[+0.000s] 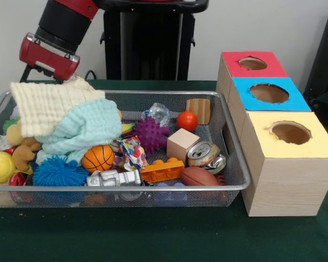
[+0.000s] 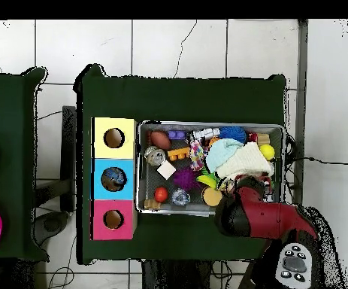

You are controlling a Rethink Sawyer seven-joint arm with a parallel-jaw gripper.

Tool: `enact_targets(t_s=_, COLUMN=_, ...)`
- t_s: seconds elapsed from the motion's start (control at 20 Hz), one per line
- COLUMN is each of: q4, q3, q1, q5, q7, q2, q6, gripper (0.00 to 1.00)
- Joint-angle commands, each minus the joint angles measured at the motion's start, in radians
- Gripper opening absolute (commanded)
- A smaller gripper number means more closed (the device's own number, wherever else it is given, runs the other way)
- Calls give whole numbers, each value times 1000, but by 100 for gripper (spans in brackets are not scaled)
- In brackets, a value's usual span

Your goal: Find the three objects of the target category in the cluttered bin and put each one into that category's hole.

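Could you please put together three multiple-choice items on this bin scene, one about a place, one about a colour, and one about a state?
1. Where in the wire bin does the crushed can lie?
A. at the end next to the boxes
B. under the cloths
C. outside the bin

2. What colour is the top of the middle box?
A. red
B. blue
C. yellow

3. In what state is the cream cloth?
A. folded flat on the table
B. hanging from the arm
C. draped over toys at the bin's end away from the boxes

Answers: 1 A, the can sits beside the wooden cube near the yellow box. 2 B, the blue top lies between the red box and the yellow one. 3 C, it is heaped with the mint cloth over the toys.
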Motion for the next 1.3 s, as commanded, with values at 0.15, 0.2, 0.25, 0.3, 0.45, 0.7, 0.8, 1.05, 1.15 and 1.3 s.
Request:
enact_targets(t_s=0.15, q4=36, q3=145, q1=10, q5=-21, q7=14, q2=-103, q6=196, gripper=100)
enact_targets(t_s=0.2, q4=39, q3=135, q1=19, q5=-11, q7=18, q2=-105, q6=222, gripper=100)
enact_targets(t_s=0.25, q4=44, q3=136, q1=20, q5=-11, q7=20, q2=-110, q6=230, gripper=100)
enact_targets(t_s=0.3, q4=50, q3=137, q1=22, q5=-8, q7=21, q2=-119, q6=244, gripper=100)
enact_targets(t_s=0.45, q4=68, q3=139, q1=30, q5=5, q7=18, q2=-148, q6=301, gripper=100)
enact_targets(t_s=0.7, q4=125, q3=196, q1=4, q5=47, q7=15, q2=-206, q6=407, gripper=100)
enact_targets(t_s=0.8, q4=130, q3=180, q1=22, q5=60, q7=23, q2=-219, q6=468, gripper=100)
enact_targets(t_s=1.05, q4=137, q3=135, q1=67, q5=80, q7=60, q2=-226, q6=572, gripper=100)
enact_targets(t_s=1.15, q4=140, q3=133, q1=71, q5=85, q7=67, q2=-227, q6=600, gripper=100)
enact_targets(t_s=1.3, q4=155, q3=148, q1=69, q5=105, q7=70, q2=-244, q6=640, gripper=100)
